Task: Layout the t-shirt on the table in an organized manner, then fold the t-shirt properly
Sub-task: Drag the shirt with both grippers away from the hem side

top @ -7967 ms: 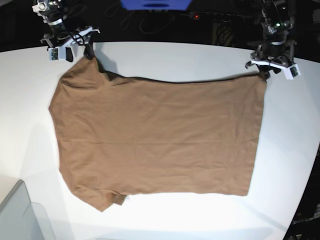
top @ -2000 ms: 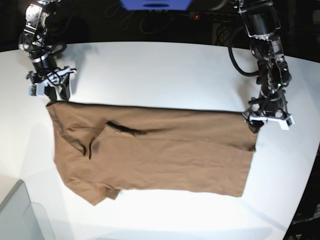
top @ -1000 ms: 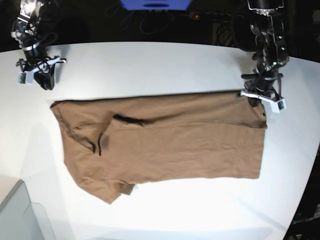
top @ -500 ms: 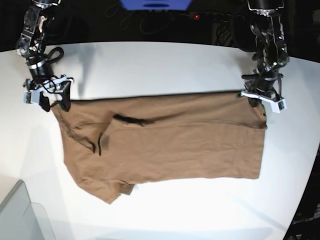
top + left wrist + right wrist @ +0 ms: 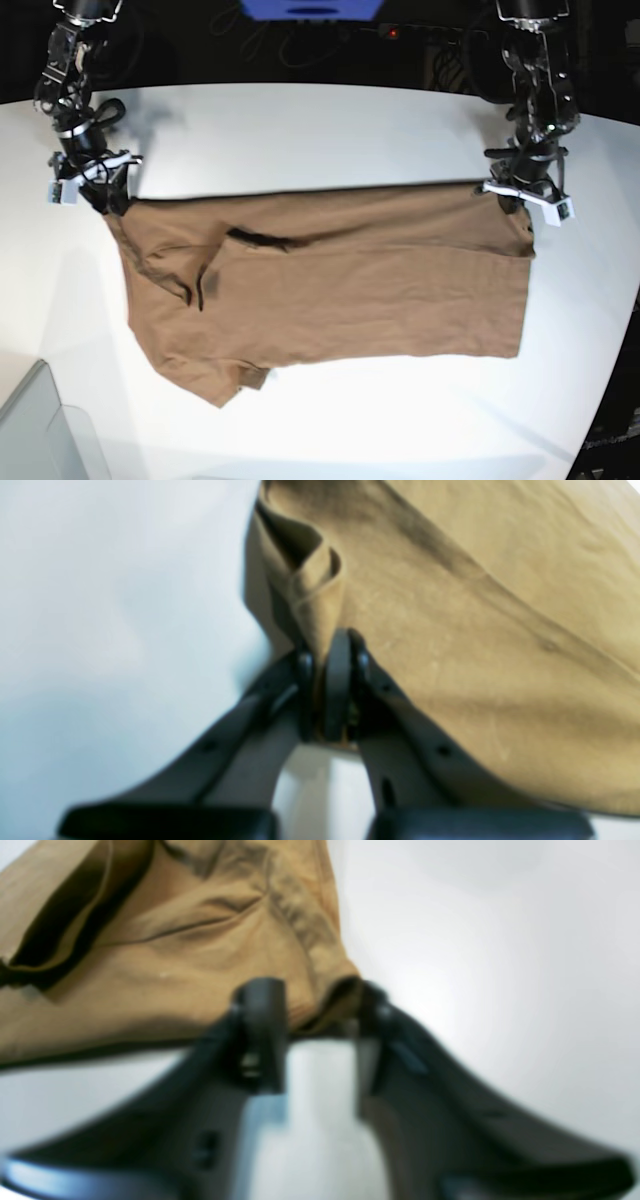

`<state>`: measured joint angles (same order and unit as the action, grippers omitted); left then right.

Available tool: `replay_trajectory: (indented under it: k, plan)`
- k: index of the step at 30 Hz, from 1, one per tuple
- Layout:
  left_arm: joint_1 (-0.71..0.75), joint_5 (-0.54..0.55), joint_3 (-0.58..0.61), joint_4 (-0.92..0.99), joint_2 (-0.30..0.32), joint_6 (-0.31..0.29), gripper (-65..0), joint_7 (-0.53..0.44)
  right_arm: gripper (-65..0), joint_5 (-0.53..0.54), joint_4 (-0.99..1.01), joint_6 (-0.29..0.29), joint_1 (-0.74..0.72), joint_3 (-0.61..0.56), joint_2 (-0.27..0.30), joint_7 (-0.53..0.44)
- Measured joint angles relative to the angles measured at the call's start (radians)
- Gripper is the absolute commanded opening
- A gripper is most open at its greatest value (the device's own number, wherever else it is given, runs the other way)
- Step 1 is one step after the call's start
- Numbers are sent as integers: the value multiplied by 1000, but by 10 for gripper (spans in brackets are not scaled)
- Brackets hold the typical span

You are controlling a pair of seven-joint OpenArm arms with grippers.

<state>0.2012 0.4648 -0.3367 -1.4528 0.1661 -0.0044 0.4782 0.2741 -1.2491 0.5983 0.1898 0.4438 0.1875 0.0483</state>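
We see one brown t-shirt [image 5: 330, 285] lying folded lengthwise on the white table [image 5: 320, 130], with a translucent bin corner [image 5: 40, 435] at the near edge and nothing blocking either arm. Our left gripper [image 5: 332, 680] is clamped tight on the shirt's far corner. The right gripper [image 5: 320, 1010] stands partly apart, straddling the opposite corner's edge.

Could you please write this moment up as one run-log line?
stage: first fold | t-shirt: folded over on table | left gripper: shut on far corner | right gripper: open around opposite corner
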Motion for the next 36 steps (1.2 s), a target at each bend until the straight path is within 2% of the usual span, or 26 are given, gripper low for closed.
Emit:
replay_trajectory:
  k: [2, 8, 13, 17, 21, 26, 30, 36]
  plan:
    - [0, 0, 0, 1, 0, 0, -650, 0, -650, -2, 0, 0, 8, 0, -2, 0]
    - [-8, 4, 0, 24, 2, -4, -650, -19, -650, -3, -7, 0, 29, 6, -2, -2]
    - [27, 12, 0, 4, 3, -11, -650, -30, -650, 0, -74, 4, 125, 26, -8, -3]
    - [86, 12, -1, -43, 2, -11, -650, -30, -650, -1, -143, 6, 180, 89, -60, -1]
    - [149, 13, 0, -84, 2, -13, -650, -37, -650, 8, -209, 8, 240, 122, -84, -9]
    - [188, 8, -3, -129, 2, -7, -650, -13, -650, 3, -260, 8, 334, 166, -162, 0]
    - [237, 7, -57, -188, -7, -1, -650, 19, -650, 4, -282, 8, 378, 168, -177, -5]
    - [258, 4, -61, -213, -5, 0, -650, 19, -650, 3, -282, 8, 404, 167, -176, -6]
